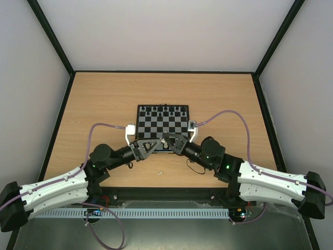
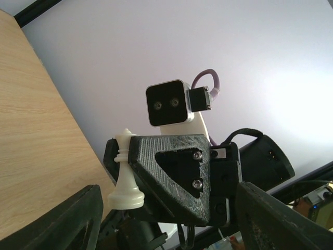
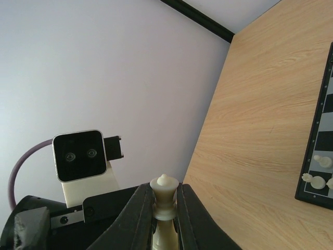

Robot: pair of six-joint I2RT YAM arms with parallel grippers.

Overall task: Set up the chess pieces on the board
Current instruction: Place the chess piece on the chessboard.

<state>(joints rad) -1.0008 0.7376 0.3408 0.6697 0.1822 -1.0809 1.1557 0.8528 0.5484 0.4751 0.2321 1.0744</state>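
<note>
The board (image 1: pixel 156 125) lies mid-table, its near edge under both grippers. My right gripper (image 3: pixel 164 200) is shut on the head of a tall cream chess piece (image 3: pixel 164 194), held above the table. In the left wrist view that same piece (image 2: pixel 126 179) hangs from the right gripper's fingers (image 2: pixel 171 172), base down. My left gripper (image 2: pixel 169 219) is open, its two fingers standing wide on either side of the right gripper's tip and touching nothing. From above, the left gripper (image 1: pixel 149 146) and right gripper (image 1: pixel 169 139) meet tip to tip. Several white pieces (image 3: pixel 322 161) stand at the board's corner (image 3: pixel 312 194).
Small black pieces (image 1: pixel 165 110) line the board's far row. A small pale object (image 1: pixel 160 172) lies on the wood near the front edge. A black frame (image 1: pixel 62 112) and pale walls bound the table. Purple cables (image 1: pixel 229 114) loop over both arms.
</note>
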